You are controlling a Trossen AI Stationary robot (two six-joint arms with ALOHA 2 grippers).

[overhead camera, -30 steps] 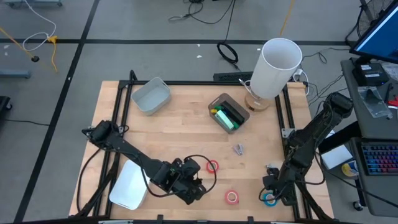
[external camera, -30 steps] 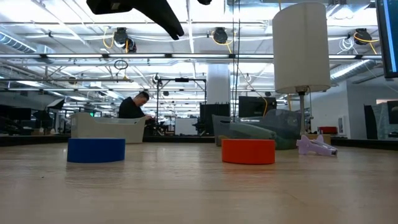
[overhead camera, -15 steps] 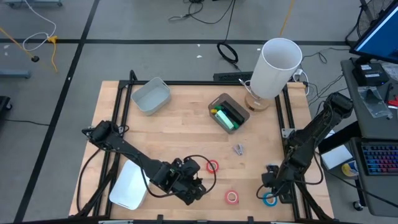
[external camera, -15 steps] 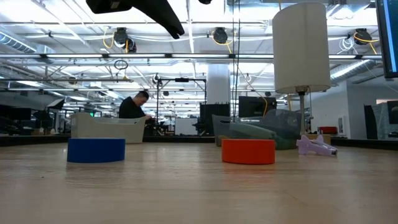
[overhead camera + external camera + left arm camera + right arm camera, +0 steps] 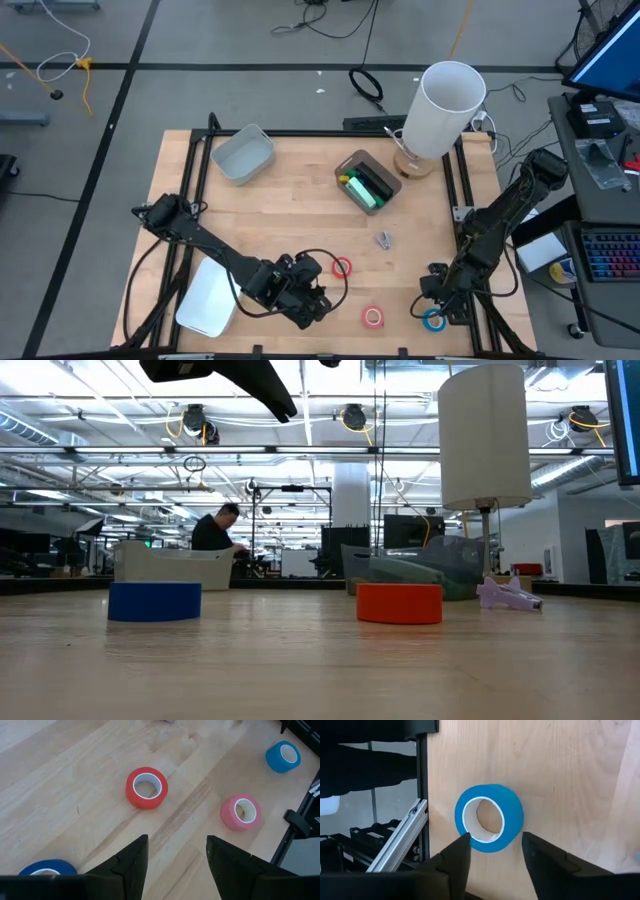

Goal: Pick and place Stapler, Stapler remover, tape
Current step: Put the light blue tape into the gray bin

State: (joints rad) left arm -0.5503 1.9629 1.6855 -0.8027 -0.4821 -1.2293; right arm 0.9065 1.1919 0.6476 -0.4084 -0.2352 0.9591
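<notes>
My right gripper [image 5: 496, 845] is open at the near right corner. Its fingers stand over the two sides of a blue tape roll [image 5: 490, 817] that lies flat on the table [image 5: 433, 320]. My left gripper [image 5: 175, 855] hangs open above the near middle of the table [image 5: 305, 300]. Ahead of it lie a red roll [image 5: 146, 787] and a pink roll [image 5: 241, 812], and a second blue roll [image 5: 47, 868] lies beside it. The small purple stapler remover [image 5: 383, 240] lies mid-table. A grey tray [image 5: 367, 182] holds a green and a black object; which is the stapler I cannot tell.
A grey bin [image 5: 243, 155] stands at the far left. A white tray [image 5: 205, 298] lies at the near left. A lamp with a white shade [image 5: 445, 105] stands at the far right. Black frame rails [image 5: 400, 837] run along the table's edge beside the blue roll.
My right gripper has drawn back a little from the blue roll at the near right corner, and more of the roll shows beside it now. The roll lies where it was.
</notes>
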